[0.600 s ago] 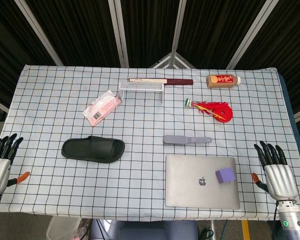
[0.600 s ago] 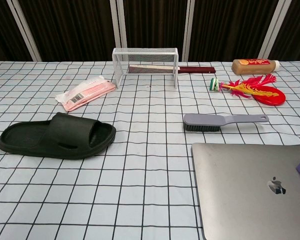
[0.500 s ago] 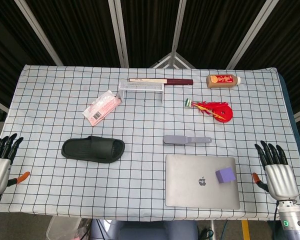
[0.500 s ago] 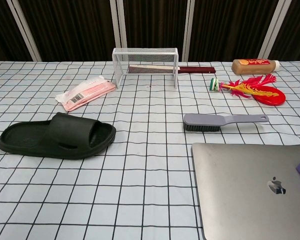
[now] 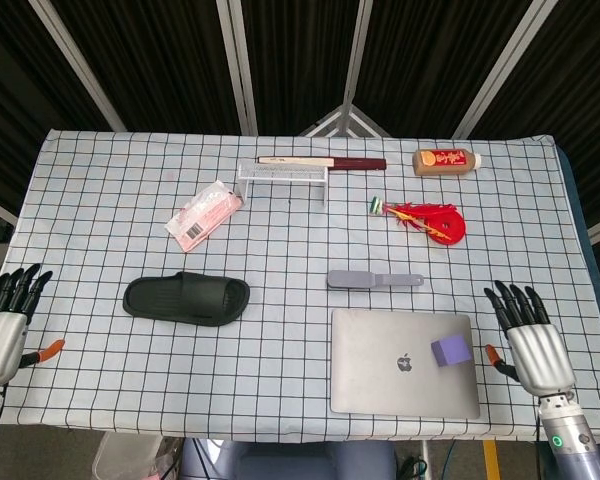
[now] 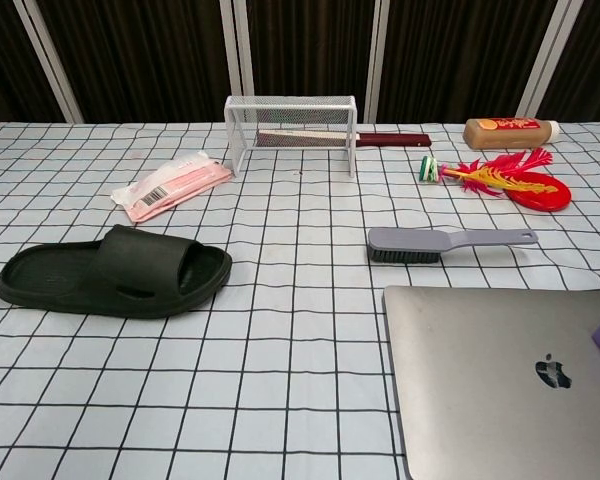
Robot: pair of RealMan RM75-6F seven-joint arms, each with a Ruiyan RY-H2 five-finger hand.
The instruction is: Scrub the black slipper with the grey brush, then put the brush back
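Observation:
The black slipper [image 5: 187, 298] [image 6: 115, 272] lies flat on the checked cloth, left of centre. The grey brush [image 5: 376, 279] [image 6: 448, 243] lies bristles down right of centre, its handle pointing right, just beyond the laptop. My right hand [image 5: 528, 340] hovers open at the table's right front edge, well right of the brush, holding nothing. My left hand [image 5: 4, 323] is open at the left front edge, left of the slipper, also holding nothing. Neither hand shows in the chest view.
A closed silver laptop [image 5: 404, 362] with a purple block [image 5: 450, 351] on it lies in front of the brush. Further back are a white wire rack [image 5: 283, 177], a pink packet [image 5: 205, 214], a red feathered toy [image 5: 427, 217], a brown bottle [image 5: 446, 160] and a dark red stick [image 5: 322, 162].
My right hand has shifted left and slightly forward, closer to the laptop's right edge. The left hand has barely moved. Slipper and brush have not moved.

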